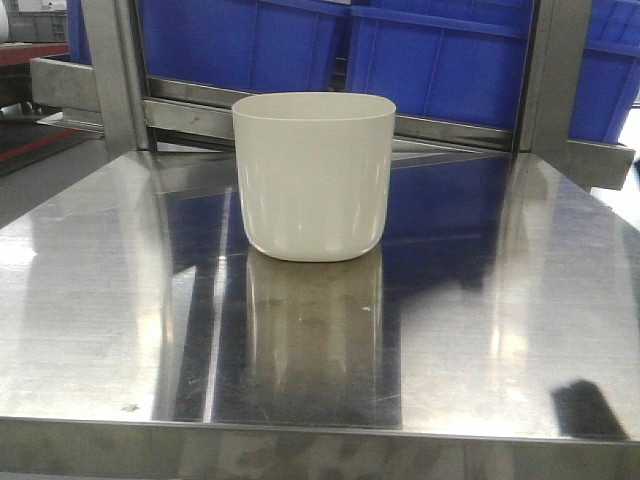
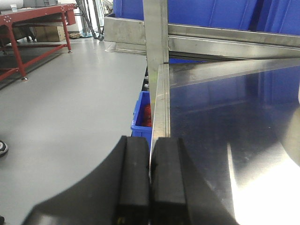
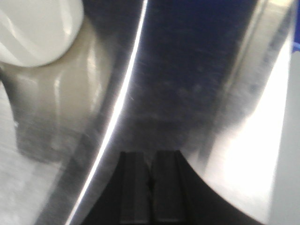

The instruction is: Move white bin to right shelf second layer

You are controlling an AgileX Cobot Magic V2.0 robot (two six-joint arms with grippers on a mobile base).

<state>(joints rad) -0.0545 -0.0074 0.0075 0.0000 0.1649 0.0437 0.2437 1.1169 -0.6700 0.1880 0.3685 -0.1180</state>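
The white bin (image 1: 314, 175) stood upright on the steel tabletop (image 1: 90, 300), ahead of my right gripper (image 3: 150, 161) and off to its left, clear of it. That gripper's jaws were pressed together, empty, above the tabletop. My left gripper (image 2: 150, 154) was closed too, holding nothing, over the table's left edge, grey floor (image 2: 70, 117) to its left. Blue crates (image 1: 300, 40) sat beyond the bin.

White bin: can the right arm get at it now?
Probably yes: only bare steel tabletop lies between the right gripper and the white bin, though its fingers are shut and must open first.
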